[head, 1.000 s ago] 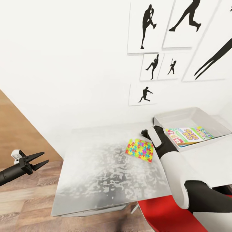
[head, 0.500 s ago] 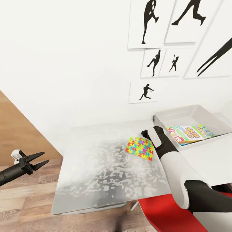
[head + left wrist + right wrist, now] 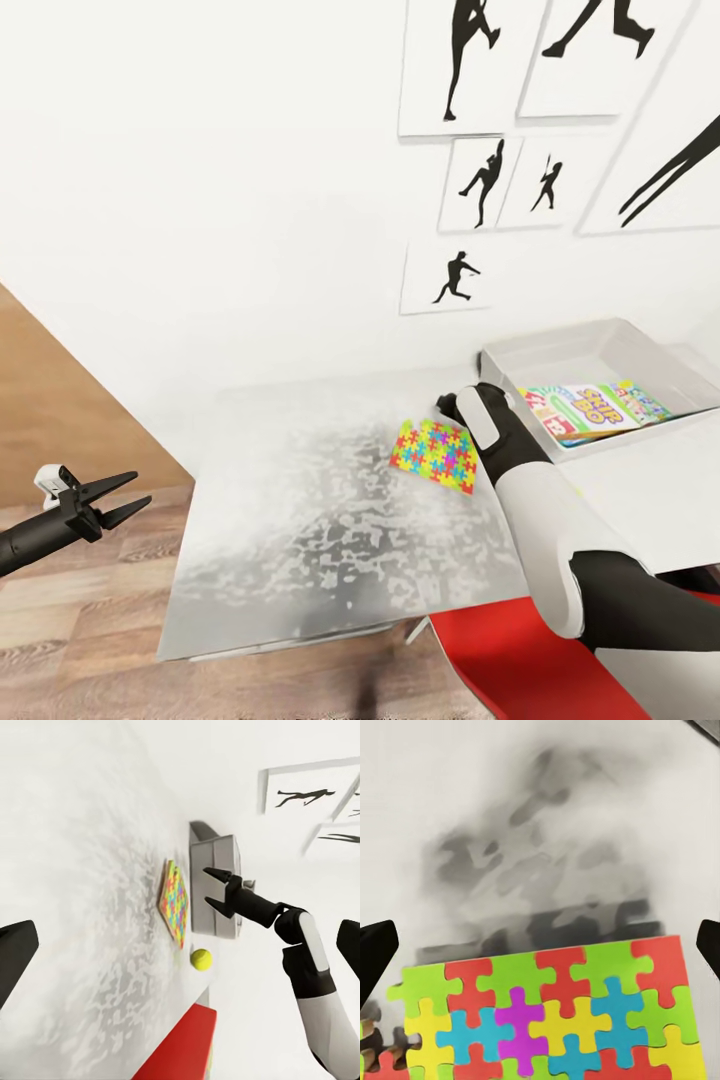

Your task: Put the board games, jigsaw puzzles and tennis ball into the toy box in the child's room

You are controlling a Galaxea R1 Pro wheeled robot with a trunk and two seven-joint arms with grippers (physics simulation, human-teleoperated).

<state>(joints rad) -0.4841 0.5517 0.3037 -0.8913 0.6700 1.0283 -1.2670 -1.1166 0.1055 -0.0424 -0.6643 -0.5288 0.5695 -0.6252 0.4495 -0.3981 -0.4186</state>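
Flat multicoloured jigsaw puzzle [image 3: 435, 455]; interlocking pieces

Right claw [image 3: 214, 889]: tips hidden behind its own forearm in head view; prongs apart in left wrist view, contact with jigsaw puzzle [image 3: 435, 455] unclear. Puzzle's near edge cut off in right wrist view. Board games [image 3: 590, 410] in toy box [image 3: 560, 350]: partly hidden by wall, print too small. Surface [image 3: 300, 520] texture smeared.
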